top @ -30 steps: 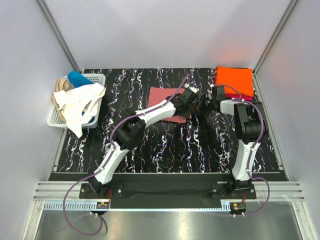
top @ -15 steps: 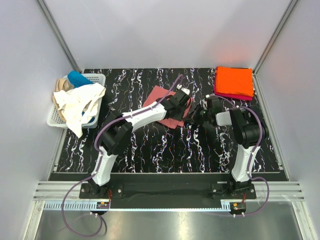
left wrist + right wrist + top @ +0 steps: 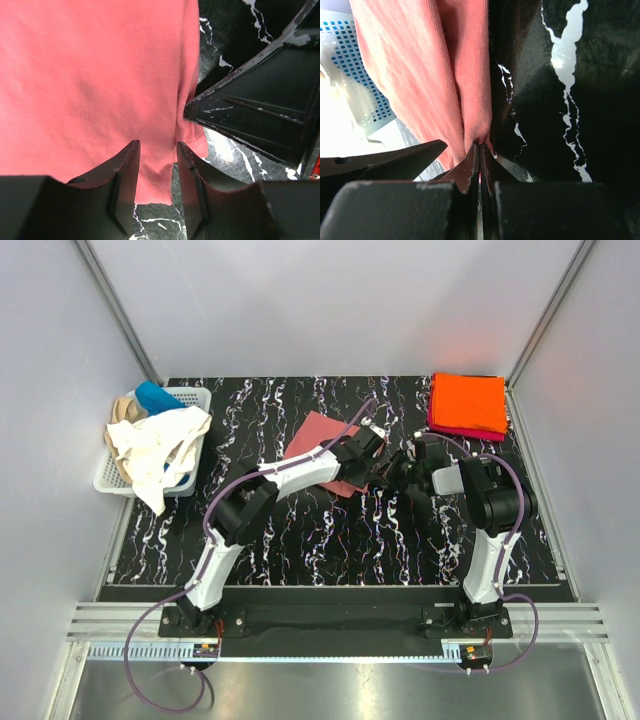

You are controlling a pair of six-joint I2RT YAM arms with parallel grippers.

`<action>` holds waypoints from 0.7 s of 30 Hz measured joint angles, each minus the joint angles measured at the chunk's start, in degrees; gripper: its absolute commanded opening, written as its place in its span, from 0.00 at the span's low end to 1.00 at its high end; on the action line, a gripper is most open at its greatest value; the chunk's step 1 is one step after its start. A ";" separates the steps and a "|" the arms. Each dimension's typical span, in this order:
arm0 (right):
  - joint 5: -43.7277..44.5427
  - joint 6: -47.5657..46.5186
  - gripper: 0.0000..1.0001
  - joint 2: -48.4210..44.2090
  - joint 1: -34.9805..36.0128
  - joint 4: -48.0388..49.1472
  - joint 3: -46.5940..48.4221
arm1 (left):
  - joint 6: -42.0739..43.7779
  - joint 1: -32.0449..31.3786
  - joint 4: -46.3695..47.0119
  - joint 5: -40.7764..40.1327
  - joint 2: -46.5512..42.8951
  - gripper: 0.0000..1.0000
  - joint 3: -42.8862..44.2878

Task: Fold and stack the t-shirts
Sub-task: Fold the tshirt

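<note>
The salmon-pink t-shirt [image 3: 318,443] lies partly folded mid-table, turned like a diamond. My right gripper [image 3: 397,468] is shut on a bunched fold at its right edge; the wrist view shows the cloth [image 3: 445,75] pinched at the closed tips [image 3: 480,147]. My left gripper [image 3: 367,453] is right beside it, open, its fingers straddling the shirt's corner [image 3: 155,175] without clamping it. The orange t-shirt [image 3: 467,402] lies folded square on the magenta one [image 3: 470,431] at the far right. Cream-white [image 3: 160,452], tan [image 3: 122,410] and blue [image 3: 157,397] t-shirts sit in the basket.
The white lattice basket [image 3: 108,478] stands at the far left, with the cream shirt hanging over its front rim. The two arms' wrists nearly touch mid-table; the right gripper's body [image 3: 260,115] fills the left wrist view's right side. White walls enclose the black marbled table [image 3: 330,540].
Both grippers have moved nearer and a little left, dragging the pink shirt's right edge. The shirt has turned from a flat rectangle into a diamond and has bunched at the right.
</note>
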 measured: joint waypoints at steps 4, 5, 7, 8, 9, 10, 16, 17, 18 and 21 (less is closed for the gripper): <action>0.00 0.61 0.00 0.00 0.00 0.50 -0.24 | 0.63 -0.17 -0.02 0.42 0.17 0.39 0.00; 0.00 0.74 0.00 0.00 0.00 0.79 -0.35 | 0.81 -0.22 0.02 0.52 0.22 0.39 0.00; 0.02 0.98 0.00 0.00 0.00 1.18 -0.61 | 1.07 -0.33 0.00 0.59 0.28 0.35 0.00; 0.02 1.11 0.00 0.00 0.00 1.29 -0.70 | 1.18 -0.37 0.04 0.59 0.33 0.31 0.00; 0.02 1.20 0.00 0.00 0.00 1.36 -0.74 | 1.25 -0.42 0.07 0.61 0.37 0.24 0.00; 0.02 1.22 0.00 0.00 0.00 1.42 -0.74 | 1.27 -0.44 0.07 0.59 0.46 0.20 0.00; -0.13 2.21 0.00 0.00 0.00 3.41 -1.64 | 1.77 -0.48 0.04 0.63 0.76 0.00 0.09; -0.22 2.56 0.00 0.02 0.00 4.15 -1.95 | 1.86 -0.48 0.00 0.68 0.76 0.00 0.20; -0.48 3.13 0.00 0.04 0.00 5.09 -2.27 | 1.88 -0.48 -0.15 0.76 0.76 0.00 0.35; -1.57 5.64 0.00 0.63 0.00 10.19 -3.50 | 1.75 -0.48 -0.17 1.11 0.76 0.00 0.79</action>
